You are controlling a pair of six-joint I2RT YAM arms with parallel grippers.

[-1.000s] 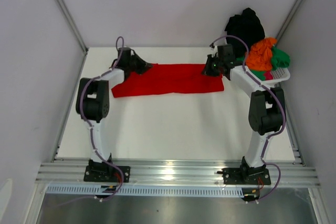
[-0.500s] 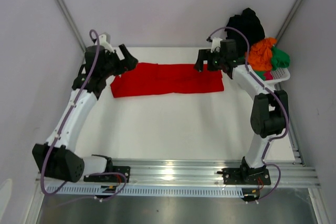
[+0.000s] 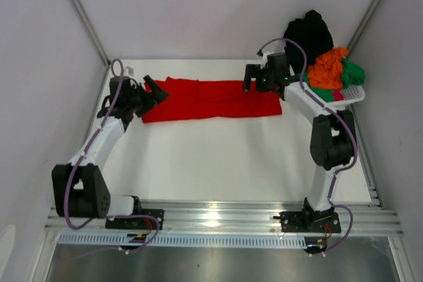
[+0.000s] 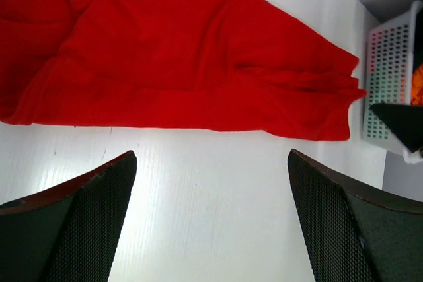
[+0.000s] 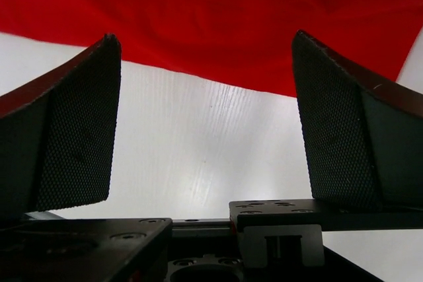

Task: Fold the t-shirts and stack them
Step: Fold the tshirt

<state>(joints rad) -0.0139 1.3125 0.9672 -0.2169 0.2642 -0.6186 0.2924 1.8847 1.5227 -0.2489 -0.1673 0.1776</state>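
From above, the red t-shirt [image 3: 211, 99] lay banded along your desk's [image 3: 218, 163] far edge. Left wrist: your left end effector [image 4: 211, 156] hung released near its hem. Right wrist: your right end effector [image 5: 205, 37] was released too; the cloth looked limp, so pinch hem corners.

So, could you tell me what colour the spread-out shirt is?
The shirt is bright red; left wrist view.

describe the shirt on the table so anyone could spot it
On the white table, look along the far edge. The red t-shirt lies there as a long flat band; the other shirts are heaped at the white basket to its right.
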